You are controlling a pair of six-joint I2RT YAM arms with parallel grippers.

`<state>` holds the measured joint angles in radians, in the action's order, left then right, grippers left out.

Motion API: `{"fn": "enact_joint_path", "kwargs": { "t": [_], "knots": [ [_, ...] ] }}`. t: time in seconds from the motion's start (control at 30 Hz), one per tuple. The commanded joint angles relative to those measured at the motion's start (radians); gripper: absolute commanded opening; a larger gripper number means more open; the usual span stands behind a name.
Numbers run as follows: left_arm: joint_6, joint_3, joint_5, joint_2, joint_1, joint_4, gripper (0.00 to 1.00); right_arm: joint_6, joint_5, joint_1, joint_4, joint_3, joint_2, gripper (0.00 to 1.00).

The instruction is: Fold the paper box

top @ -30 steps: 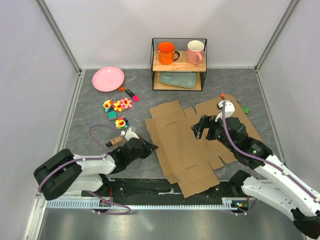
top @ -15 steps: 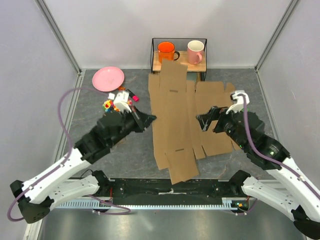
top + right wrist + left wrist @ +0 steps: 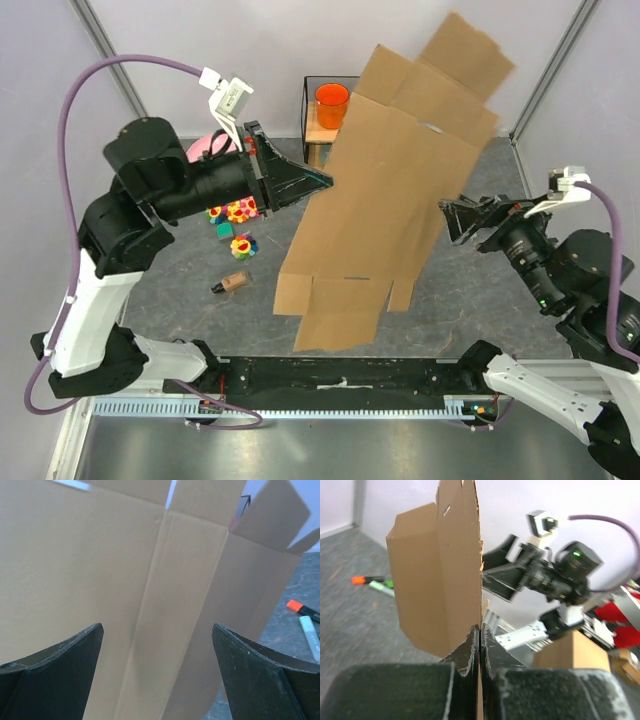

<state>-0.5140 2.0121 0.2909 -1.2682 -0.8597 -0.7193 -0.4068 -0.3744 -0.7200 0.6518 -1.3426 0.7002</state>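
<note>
Left gripper (image 3: 322, 182), centre-left of the frame, is pinched on the paper box (image 3: 390, 190) edge, the sheet hanging aloft mid-frame. It looks light, stiff, prone to swing; grip a panel edge. Right gripper (image 3: 452, 215) gapes wide just beside it, holding nothing.

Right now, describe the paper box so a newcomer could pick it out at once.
Look above the middle of the grey table, between the two arms. The paper box is the big unfolded sheet of plain brown cardboard held in the air, its edge pinched in the left gripper. No other loose item is nearly as large.
</note>
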Motion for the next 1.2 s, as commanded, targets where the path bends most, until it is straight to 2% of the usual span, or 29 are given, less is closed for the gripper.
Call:
{"fn": "enact_joint_path", "kwargs": {
  "t": [0.0,0.07,0.17,0.33,0.5,0.67,0.87,0.97,1.07,1.1,1.17],
  "knots": [
    [0.051,0.169,0.289,-0.039,-0.002,-0.058,0.02,0.052,-0.064,0.001,0.063,-0.113,-0.007,0.98],
    [0.071,0.223,0.315,-0.040,-0.002,-0.104,0.02,0.065,-0.063,0.001,0.081,-0.148,-0.016,0.98],
    [0.074,0.220,0.315,-0.008,-0.002,-0.132,0.02,0.095,-0.029,0.002,0.062,-0.191,-0.056,0.98],
    [0.110,0.169,0.184,-0.014,-0.002,-0.248,0.02,0.123,0.034,0.001,-0.009,-0.196,-0.132,0.98],
    [0.195,0.033,0.157,-0.137,0.019,-0.321,0.02,0.123,0.049,0.001,-0.011,-0.185,-0.162,0.98],
    [0.282,-0.064,0.241,-0.278,0.148,-0.307,0.02,0.106,0.032,0.001,0.000,-0.116,-0.192,0.98],
    [0.405,0.051,0.284,-0.516,0.298,-0.315,0.02,0.069,0.064,0.001,-0.012,-0.006,-0.228,0.98],
    [0.425,0.114,0.234,-0.647,0.326,-0.310,0.02,0.057,0.083,0.001,-0.037,0.058,-0.232,0.98],
    [0.443,0.135,0.133,-0.748,0.327,-0.312,0.02,0.056,0.104,-0.001,-0.049,0.100,-0.220,0.98],
    [0.443,0.132,0.055,-0.766,0.327,-0.312,0.02,0.056,0.109,0.001,-0.049,0.108,-0.214,0.98],
    [0.427,0.125,-0.036,-0.804,0.332,-0.307,0.08,0.051,0.121,0.001,-0.055,0.129,-0.206,0.98]
  ]
}}
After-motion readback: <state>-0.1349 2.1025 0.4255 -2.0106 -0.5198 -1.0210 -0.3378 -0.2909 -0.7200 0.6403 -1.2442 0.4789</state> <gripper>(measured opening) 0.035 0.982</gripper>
